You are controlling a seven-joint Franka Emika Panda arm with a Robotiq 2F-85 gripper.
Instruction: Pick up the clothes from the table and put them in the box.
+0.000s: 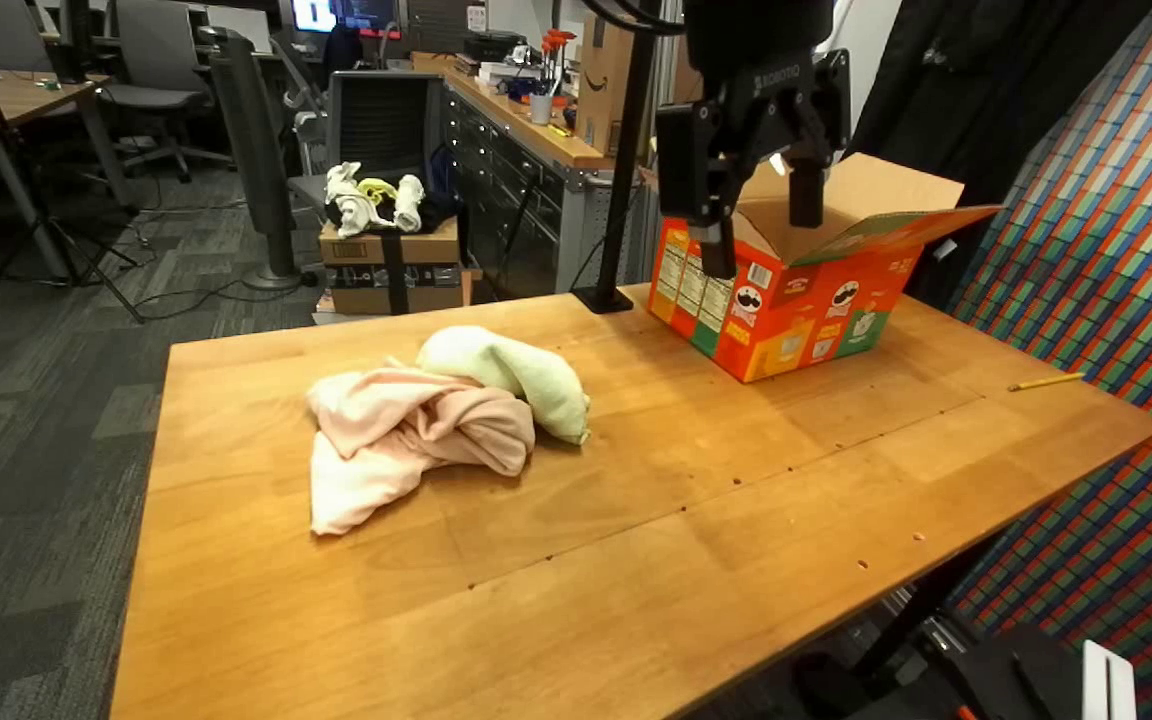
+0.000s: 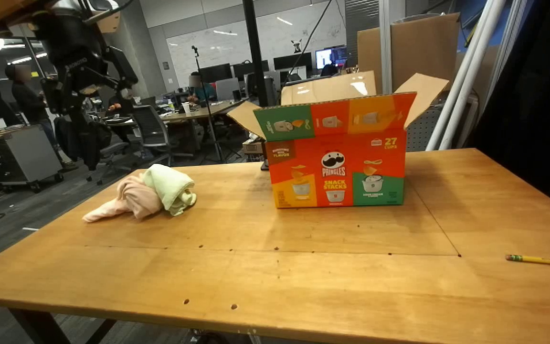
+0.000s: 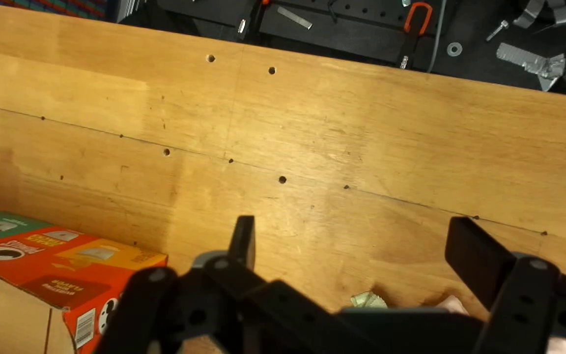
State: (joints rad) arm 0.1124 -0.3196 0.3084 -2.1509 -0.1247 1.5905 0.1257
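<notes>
We see a broad, flat wooden worktop, its honey-toned grain showing under the light. On it stands a rectangular box of printed cardboard, brown inner flaps splayed. Above hangs the black, angular hand, its fingers wide apart. On the wood, well apart from the box, we find the crumpled pink cloth, touching the rounder, pale green cloth. A slim yellow pencil lies near the edge.

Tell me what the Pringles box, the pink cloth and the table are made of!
Pringles box: likely cardboard, smooth and printed outside, brown inside its flaps.
Pink cloth: soft-looking matte fabric, from its loose folds; I can't tell which kind.
Table: wood, probably varnished: visible grain, slight shine.
</notes>
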